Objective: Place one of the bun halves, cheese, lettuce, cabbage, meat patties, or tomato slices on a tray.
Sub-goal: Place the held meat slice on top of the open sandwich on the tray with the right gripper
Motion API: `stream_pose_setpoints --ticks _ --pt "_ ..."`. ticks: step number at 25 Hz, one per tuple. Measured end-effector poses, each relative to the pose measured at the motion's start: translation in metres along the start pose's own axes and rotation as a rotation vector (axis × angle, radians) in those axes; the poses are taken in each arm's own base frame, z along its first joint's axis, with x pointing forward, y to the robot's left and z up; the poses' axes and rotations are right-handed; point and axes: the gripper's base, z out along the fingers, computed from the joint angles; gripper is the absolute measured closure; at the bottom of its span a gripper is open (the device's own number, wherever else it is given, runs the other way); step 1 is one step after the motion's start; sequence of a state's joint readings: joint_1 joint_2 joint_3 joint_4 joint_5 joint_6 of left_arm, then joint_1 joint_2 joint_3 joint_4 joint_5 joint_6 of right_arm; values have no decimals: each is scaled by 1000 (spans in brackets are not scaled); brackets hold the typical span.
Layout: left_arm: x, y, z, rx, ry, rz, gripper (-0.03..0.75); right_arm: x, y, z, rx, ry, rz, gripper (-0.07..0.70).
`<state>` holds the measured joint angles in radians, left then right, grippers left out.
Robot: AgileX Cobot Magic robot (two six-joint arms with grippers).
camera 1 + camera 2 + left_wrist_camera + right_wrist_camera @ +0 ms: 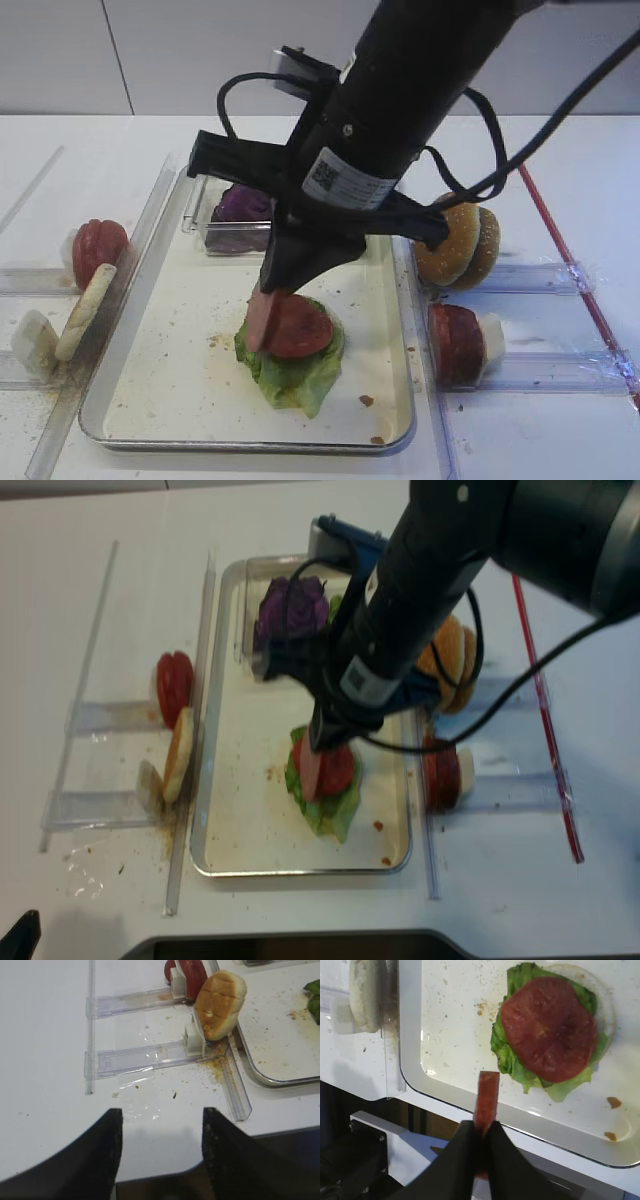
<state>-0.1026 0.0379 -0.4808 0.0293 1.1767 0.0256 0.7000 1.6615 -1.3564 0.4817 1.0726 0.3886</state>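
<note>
My right gripper (270, 292) is shut on a pinkish-brown meat patty (487, 1095), held edge-on and upright. It hangs just left of a stack on the metal tray (170, 395). The stack is a red tomato slice (548, 1030) on ruffled green lettuce (507, 1055) over a pale round disc (609, 1010). In the high view the patty (262, 318) overlaps the stack's left edge; whether it touches I cannot tell. My left gripper (160, 1110) hangs open over the table's front edge with nothing between its fingers.
Purple cabbage (243, 205) sits in a clear box at the tray's back. Two golden bun halves (460, 243) and red slices (457, 343) stand in clear racks right of the tray. On the left racks are red slices (98, 248) and a bun half (219, 1005).
</note>
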Motion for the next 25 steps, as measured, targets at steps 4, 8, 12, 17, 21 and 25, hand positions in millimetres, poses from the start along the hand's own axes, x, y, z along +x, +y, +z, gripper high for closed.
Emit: stream_pose_setpoints --ticks 4,8,12,17,21,25 --pt "0 0 0 0 -2 0 367 -3 1 12 1 18 -6 540" --pt "0 0 0 0 -2 0 367 -9 0 21 -8 1 -2 540" --pt "0 0 0 0 -2 0 367 -13 1 22 -25 -44 -2 540" --pt "0 0 0 0 -2 0 367 -17 0 24 -21 -69 -6 540" --pt "0 0 0 0 -2 0 367 -19 -1 29 -11 -66 -5 540" --pt "0 0 0 0 -2 0 367 -20 -2 31 -6 -61 -3 540"
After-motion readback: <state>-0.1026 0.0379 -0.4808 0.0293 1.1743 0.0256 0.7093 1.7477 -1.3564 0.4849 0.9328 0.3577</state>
